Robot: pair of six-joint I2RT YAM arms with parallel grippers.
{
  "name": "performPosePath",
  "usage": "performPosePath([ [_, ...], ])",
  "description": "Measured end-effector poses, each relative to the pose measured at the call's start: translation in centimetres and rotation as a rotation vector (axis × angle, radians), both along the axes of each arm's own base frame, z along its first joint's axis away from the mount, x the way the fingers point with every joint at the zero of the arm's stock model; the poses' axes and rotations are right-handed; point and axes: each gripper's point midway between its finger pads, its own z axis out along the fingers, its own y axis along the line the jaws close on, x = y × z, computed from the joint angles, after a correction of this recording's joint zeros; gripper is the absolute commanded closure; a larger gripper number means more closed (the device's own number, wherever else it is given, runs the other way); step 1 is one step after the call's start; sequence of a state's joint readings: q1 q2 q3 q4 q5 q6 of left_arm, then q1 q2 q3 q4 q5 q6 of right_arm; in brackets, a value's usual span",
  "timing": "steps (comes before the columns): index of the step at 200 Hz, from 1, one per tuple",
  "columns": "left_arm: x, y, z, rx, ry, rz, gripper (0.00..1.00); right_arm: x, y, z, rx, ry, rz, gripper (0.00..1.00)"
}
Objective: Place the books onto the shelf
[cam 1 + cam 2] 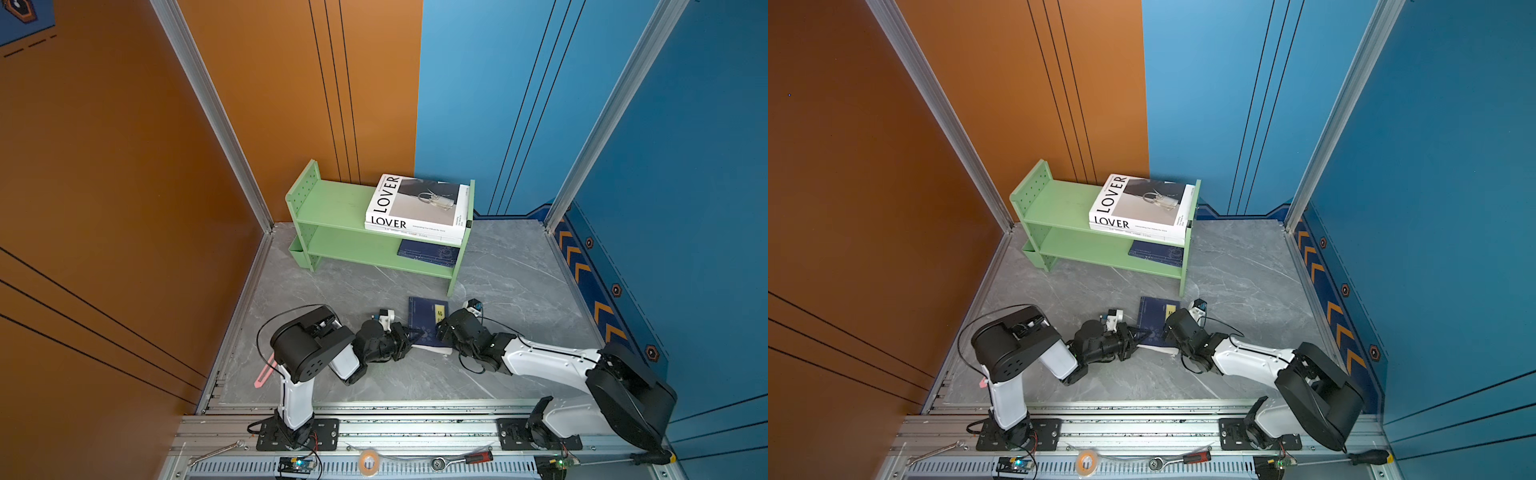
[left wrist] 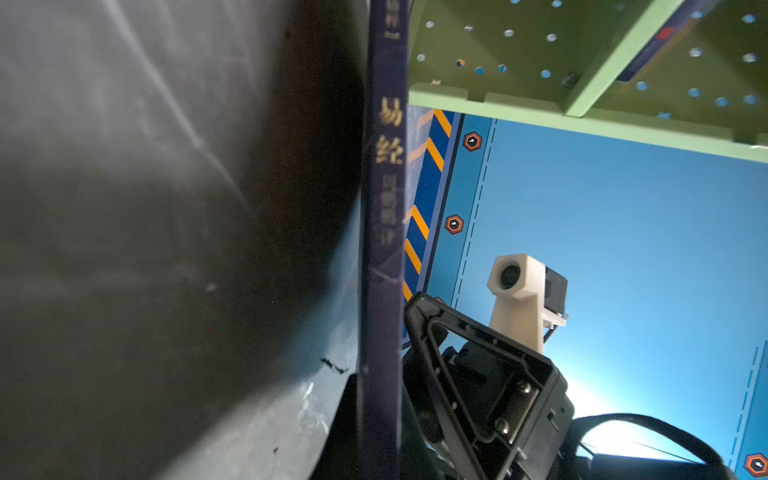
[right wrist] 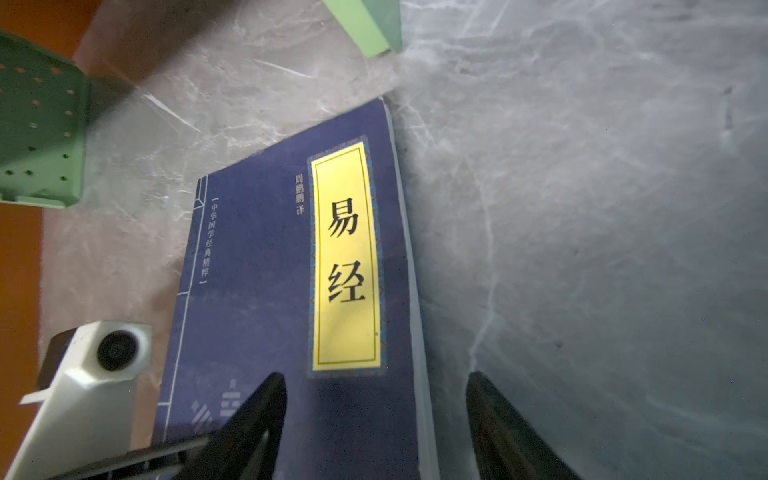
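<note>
Right wrist view first — the right gripper (image 3: 376, 376) hangs with its fingers spread wide, one over the cover of the navy book (image 3: 291, 270), one past its page edge, gripping nothing. The left gripper (image 1: 409, 336) looks pinched onto that book's spine edge, low on the grey table (image 1: 519, 270) just in front of the shelf (image 1: 332, 203). Pick-up step, I'd say — next calls for a regrasp, the left gripper opening, then the right one closing.
</note>
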State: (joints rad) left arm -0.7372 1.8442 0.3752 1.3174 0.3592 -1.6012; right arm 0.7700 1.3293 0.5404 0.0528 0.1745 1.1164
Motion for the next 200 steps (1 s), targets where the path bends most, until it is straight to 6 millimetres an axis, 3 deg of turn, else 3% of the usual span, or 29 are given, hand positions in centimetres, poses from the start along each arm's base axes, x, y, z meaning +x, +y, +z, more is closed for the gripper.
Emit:
performPosePath([
  [69,1.0,2.8,6.8,0.005,-0.116,0.045,0.98,0.5,-2.7,5.3,0.187,-0.102,-0.055,0.13],
  [108,-0.2,4.6,10.4,0.103,-0.186,0.031,0.98,-0.1,-2.6,9.7,0.316,-0.200,-0.026,0.07],
  [135,-0.6,6.5,13.3,0.127,-0.247,0.059,0.98,-0.5,-1.9,11.4,0.405,-0.239,0.007,0.07],
  [173,-0.1,8.7,13.5,0.148,-0.242,0.125,0.99,-1.1,0.6,12.6,0.499,-0.257,0.084,0.08],
  [200,0.3,9.4,12.8,0.156,-0.224,0.159,0.99,-2.0,3.3,12.2,0.528,-0.228,0.156,0.09],
])
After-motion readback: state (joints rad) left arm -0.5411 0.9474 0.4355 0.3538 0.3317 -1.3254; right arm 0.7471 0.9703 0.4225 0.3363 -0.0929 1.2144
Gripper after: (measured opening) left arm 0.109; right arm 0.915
